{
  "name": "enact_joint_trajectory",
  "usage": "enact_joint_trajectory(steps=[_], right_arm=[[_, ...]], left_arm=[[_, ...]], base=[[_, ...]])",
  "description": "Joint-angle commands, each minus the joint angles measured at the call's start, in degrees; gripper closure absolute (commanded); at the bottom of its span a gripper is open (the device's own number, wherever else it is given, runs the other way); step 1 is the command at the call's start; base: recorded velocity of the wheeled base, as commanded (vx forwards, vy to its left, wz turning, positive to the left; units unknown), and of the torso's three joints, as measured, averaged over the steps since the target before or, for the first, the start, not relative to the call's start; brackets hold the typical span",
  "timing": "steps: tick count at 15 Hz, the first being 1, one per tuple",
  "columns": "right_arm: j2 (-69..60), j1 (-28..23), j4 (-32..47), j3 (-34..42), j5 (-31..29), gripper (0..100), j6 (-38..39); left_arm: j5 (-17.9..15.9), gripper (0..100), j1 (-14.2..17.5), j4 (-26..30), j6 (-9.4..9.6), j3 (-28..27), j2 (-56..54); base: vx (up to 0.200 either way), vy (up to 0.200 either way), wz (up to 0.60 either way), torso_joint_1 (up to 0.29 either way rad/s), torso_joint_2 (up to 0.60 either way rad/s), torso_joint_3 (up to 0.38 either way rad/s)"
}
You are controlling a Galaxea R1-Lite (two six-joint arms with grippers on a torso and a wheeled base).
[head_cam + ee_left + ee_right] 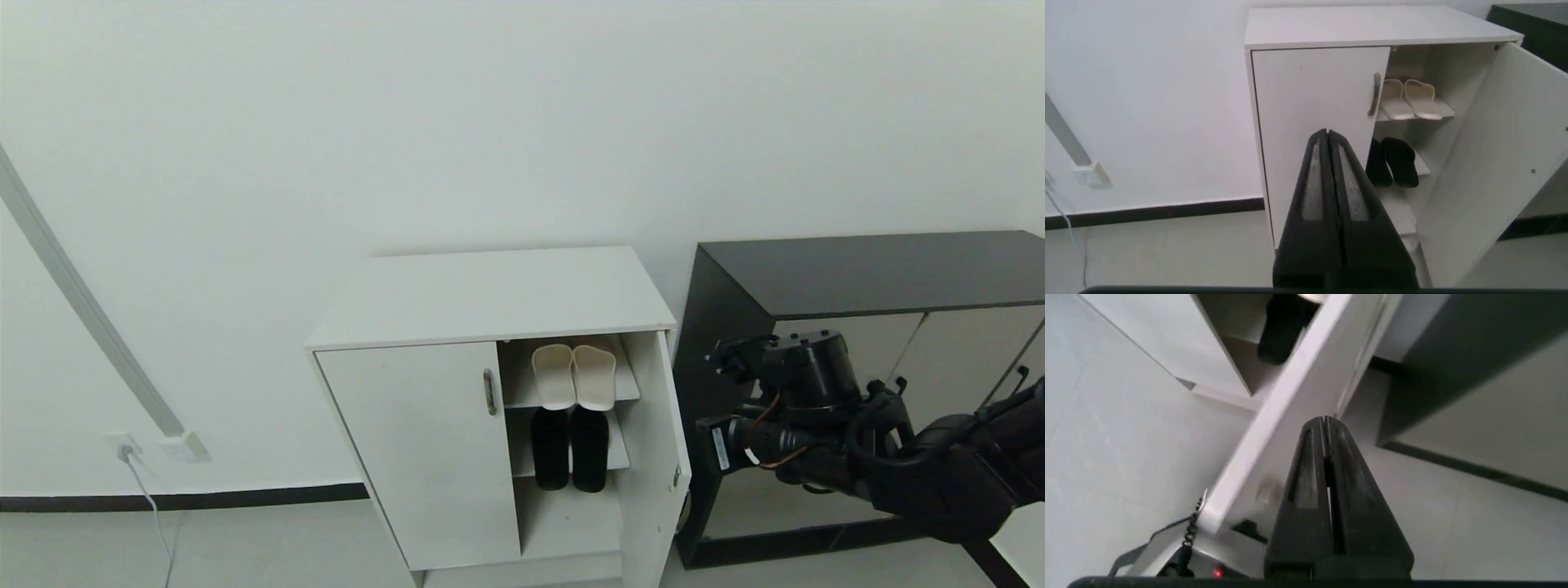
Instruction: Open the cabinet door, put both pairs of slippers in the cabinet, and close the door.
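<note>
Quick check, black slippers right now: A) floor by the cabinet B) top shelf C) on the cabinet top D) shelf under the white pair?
D: the black slippers lie on the shelf directly below the white slippers, inside the cabinet, whose door on the right stands open.

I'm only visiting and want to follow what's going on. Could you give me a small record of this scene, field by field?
cabinet: white, standing against the wall
right door: open
left door: closed
white slippers: side by side on the top shelf
black slippers: side by side on the shelf below
left pincer: shut, facing the cabinet front
right pincer: shut, close to the open door
left to do: close the door
</note>
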State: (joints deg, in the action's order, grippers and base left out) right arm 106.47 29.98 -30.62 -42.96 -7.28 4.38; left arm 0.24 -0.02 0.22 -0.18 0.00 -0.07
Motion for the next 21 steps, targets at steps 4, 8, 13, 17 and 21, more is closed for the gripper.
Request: enact_joint_trajectory(steps=[4, 8, 13, 17, 21], right_arm=[[9.46, -0.71, -7.26, -1.95, -0.19, 100, 0.02], [12.27, -0.71, -7.87, -5.12, -0.02, 100, 0.28], [16.93, -0.62, -8.58, -10.3, -0.02, 100, 0.46], [19.56, -0.18, -8.49, -14.52, -0.02, 100, 0.46], [22.11, 0.08, -8.49, -18.12, -0.02, 100, 0.46]], left_arm=[[0.02, 100, 0.02, -0.04, -0.08, 0.0, 0.07], [0.02, 100, 0.02, -0.04, -0.08, 0.0, 0.07], [0.11, 100, 0.02, -0.04, 0.01, 0.0, 0.07], [0.11, 100, 0.02, -0.04, -0.08, 0.0, 0.07], [0.11, 100, 0.02, -0.04, -0.08, 0.0, 0.07]], base=[[0.0, 0.0, 0.0, 0.0, 0.0, 0.0], [0.0, 0.0, 0.0, 0.0, 0.0, 0.0], [0.0, 0.0, 0.0, 0.0, 0.0, 0.0], [0.0, 0.0, 0.0, 0.0, 0.0, 0.0], [0.0, 0.0, 0.0, 0.0, 0.0, 0.0]])
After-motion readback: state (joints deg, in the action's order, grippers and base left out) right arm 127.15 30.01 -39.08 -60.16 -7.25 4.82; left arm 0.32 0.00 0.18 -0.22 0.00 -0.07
